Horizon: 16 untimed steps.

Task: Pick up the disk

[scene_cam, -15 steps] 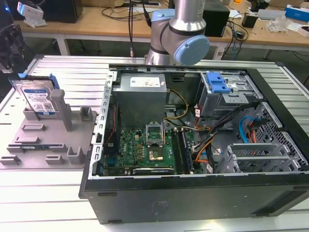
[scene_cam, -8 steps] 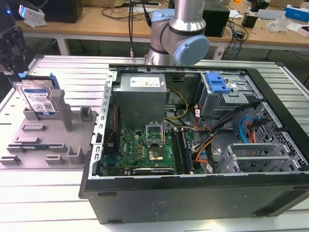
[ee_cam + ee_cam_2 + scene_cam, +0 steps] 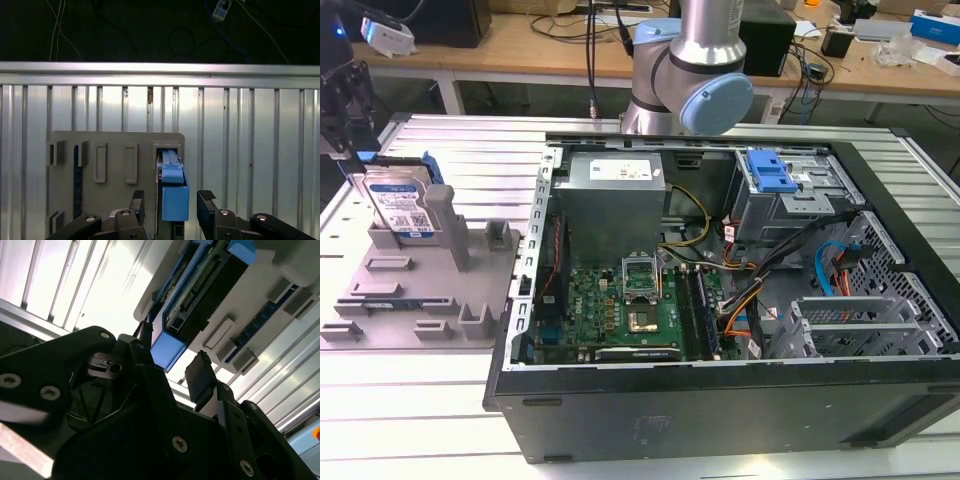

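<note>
Black two-finger gripper point(image 3: 171, 197) hung open, untouching, its fingers lined up either side of the upright silver blue-railed disk's point(image 3: 175, 202) thin edge in the grey plastic tray point(image 3: 115, 150).

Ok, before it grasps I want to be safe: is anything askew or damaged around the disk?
Nothing stands out. The disk stands on edge in its slot in the grey fixture tray, looking intact. The gripper is open, one finger either side of the disk's blue rail, not touching it.
</note>
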Each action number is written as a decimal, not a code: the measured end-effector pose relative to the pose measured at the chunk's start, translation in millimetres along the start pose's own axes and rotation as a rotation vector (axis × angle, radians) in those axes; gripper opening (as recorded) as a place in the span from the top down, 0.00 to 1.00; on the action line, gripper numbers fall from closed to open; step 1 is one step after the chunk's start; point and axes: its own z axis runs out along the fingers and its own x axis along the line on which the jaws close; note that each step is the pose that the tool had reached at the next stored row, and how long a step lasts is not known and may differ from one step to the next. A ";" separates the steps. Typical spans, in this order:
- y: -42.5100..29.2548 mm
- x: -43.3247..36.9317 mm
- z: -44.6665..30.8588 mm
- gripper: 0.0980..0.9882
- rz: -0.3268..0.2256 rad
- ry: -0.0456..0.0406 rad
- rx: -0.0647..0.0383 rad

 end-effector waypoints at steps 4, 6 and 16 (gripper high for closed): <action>0.2 -0.1 2.8 0.50 0.004 -0.0001 0.000; 0.2 -0.1 4.1 0.50 0.005 -0.0001 0.000; 0.0 -0.3 13.5 0.50 0.010 -0.0003 0.000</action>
